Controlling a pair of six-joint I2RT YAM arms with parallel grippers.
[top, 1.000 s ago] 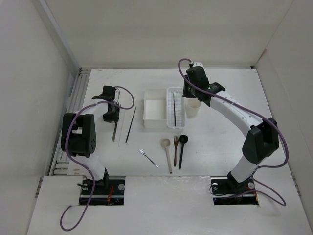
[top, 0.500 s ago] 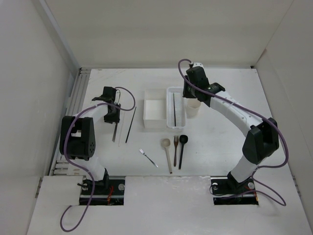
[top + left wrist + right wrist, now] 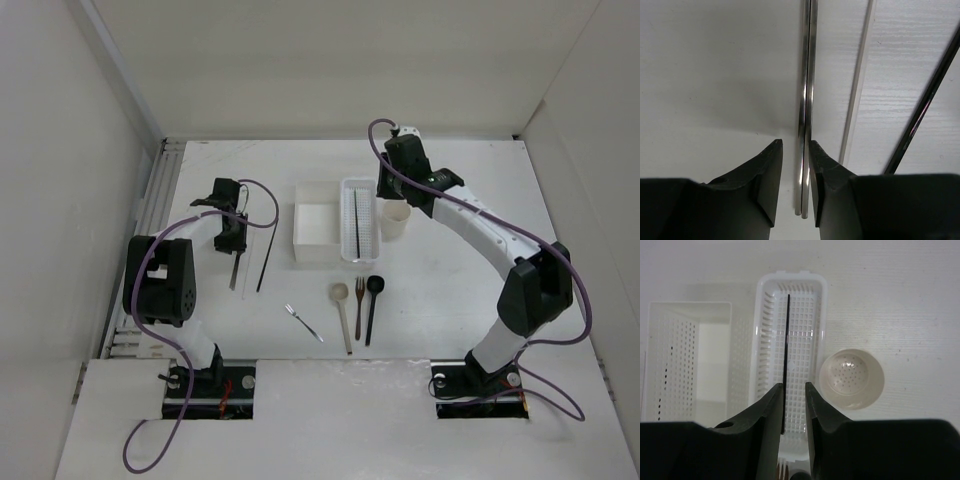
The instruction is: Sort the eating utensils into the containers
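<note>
The left jaws stand narrowly apart astride the silver chopsticks [image 3: 806,75] on the table [image 3: 700,75]. The right jaws, slightly apart, hover above the tray [image 3: 821,315], which holds 1 dark chopstick [image 3: 787,350]. 2 spoons [image 3: 372,300], 2 forks [image 3: 358,305] and the other chopsticks [image 3: 925,105] lie unsorted.

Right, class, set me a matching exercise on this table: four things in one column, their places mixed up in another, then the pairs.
1 silver fork
2 black spoon
3 perforated tray
4 silver chopsticks

A straddled by the left gripper
B right of the brown fork
C between the square box and the round cup
D just left of the pale wooden spoon

Pairs: 1-D, 2-B, 3-C, 4-A
</note>
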